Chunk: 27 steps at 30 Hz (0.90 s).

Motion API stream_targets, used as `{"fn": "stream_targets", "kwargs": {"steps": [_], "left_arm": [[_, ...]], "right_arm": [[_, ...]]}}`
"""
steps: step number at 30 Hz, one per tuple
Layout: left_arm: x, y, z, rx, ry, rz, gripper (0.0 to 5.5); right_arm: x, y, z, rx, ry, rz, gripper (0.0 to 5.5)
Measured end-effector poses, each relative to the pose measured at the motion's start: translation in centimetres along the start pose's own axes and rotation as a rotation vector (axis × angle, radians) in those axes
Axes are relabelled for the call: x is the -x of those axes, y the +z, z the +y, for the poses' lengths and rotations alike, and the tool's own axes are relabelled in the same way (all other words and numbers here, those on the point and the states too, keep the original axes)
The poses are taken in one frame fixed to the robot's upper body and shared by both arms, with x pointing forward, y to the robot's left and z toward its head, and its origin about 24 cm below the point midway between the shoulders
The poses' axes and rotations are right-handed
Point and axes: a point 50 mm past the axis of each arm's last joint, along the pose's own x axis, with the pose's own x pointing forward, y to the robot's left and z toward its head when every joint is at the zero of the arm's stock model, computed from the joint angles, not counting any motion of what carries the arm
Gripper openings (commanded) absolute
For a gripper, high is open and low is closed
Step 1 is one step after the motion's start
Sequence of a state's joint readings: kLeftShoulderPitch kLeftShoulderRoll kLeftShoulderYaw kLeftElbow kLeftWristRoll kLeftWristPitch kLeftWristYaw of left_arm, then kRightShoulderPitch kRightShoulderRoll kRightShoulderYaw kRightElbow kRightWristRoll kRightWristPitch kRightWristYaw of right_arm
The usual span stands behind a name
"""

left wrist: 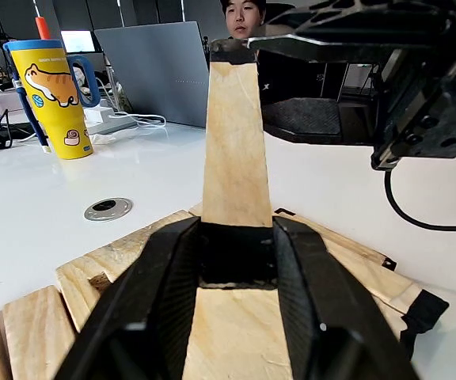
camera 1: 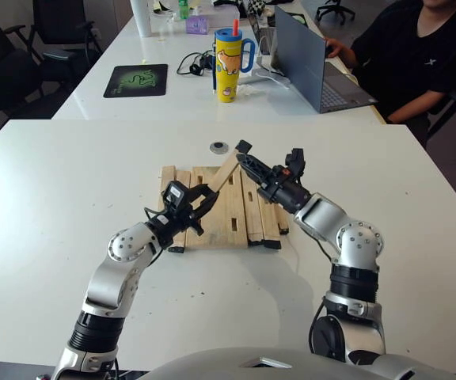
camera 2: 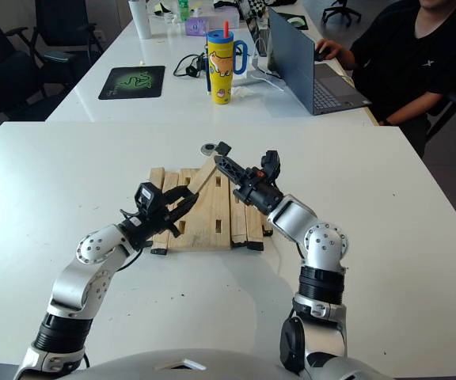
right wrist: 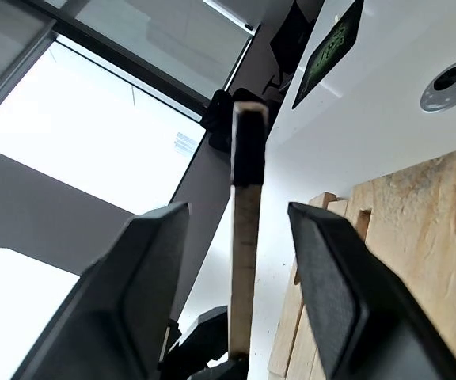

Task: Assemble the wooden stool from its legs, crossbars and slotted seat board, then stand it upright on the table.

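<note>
The slotted seat board [camera 1: 229, 212] lies flat in the middle of the white table [camera 1: 70, 182], with loose wooden legs alongside it at its left [camera 1: 168, 179] and right [camera 1: 268, 219]. My left gripper [camera 1: 204, 200] is shut on the lower part of one wooden leg [left wrist: 234, 150]. This leg [camera 1: 228, 170] slants up and to the right above the board, its black-capped end highest. My right gripper [camera 1: 248, 162] is at that upper end. In the right wrist view its fingers [right wrist: 335, 269] stand open on either side of the leg [right wrist: 244, 237], with gaps on both sides.
A metal cable grommet [camera 1: 219, 146] sits in the table just behind the board. On the far table stand a yellow cup [camera 1: 228, 65], a laptop [camera 1: 311, 55] and a black mouse pad [camera 1: 136, 80]. A seated person [camera 1: 418, 55] works at the laptop.
</note>
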State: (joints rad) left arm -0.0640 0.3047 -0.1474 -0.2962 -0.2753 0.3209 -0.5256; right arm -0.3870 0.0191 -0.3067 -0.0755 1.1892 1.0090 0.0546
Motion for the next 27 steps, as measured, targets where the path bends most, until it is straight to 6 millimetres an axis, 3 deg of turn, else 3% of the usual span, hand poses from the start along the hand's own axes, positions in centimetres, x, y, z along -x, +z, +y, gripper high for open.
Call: {"fn": "stream_targets", "kwargs": {"steps": [14, 22, 23, 27], "left_arm": [[-0.20, 0.56, -0.88, 0.006, -0.063, -0.026, 1.34], [0.04, 0.54, -0.82, 0.005, -0.059, -0.022, 1.34], [0.05, 0.55, -0.83, 0.007, -0.059, -0.023, 1.70], [0.21, 0.10, -0.77, 0.013, -0.042, 0.001, 2.31]], "right_arm": [[-0.54, 0.41, 0.45, -0.022, -0.008, -0.027, 0.43], [-0.60, 0.36, 0.35, -0.041, -0.020, -0.025, 0.41], [-0.60, 0.35, 0.38, -0.044, -0.019, -0.025, 0.41], [-0.61, 0.77, 0.55, -0.033, -0.019, -0.064, 0.41]]}}
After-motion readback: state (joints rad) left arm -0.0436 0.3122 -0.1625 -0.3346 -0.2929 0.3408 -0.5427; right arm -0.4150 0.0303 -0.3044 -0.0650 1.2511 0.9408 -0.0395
